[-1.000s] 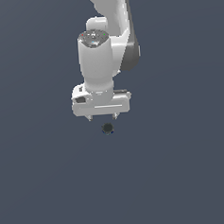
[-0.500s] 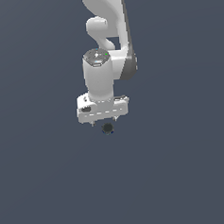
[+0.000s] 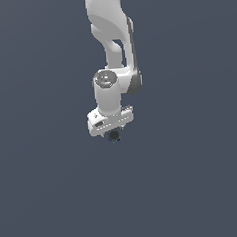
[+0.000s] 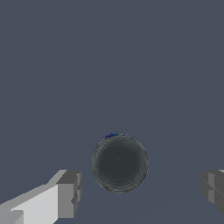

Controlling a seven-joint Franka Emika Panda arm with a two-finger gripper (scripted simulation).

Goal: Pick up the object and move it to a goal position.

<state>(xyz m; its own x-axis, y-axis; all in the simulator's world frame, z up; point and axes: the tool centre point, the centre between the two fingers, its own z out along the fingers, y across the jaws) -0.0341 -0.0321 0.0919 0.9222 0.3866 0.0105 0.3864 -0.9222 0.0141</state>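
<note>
While seen through the wrist camera, nearest: two grey blocky fingertips (image 4: 69,193) spread wide apart, one on each side, neither touching anything. Between them, a little farther off: small, dark, nearly black round object (image 4: 120,163) with a thin bluish rim, lying on the flat dark grey-blue floor (image 4: 109,57), clear gaps to both pads. From the exterior view: same dark object (image 3: 114,136) peeking out at six o'clock of the white boxy gripper (image 3: 112,132), just under it, partly hidden by the hand. Gripper open, holding nothing. Farther up, at twelve o'clock: white jointed arm (image 3: 112,35) rising out of the picture over the plain floor.
</note>
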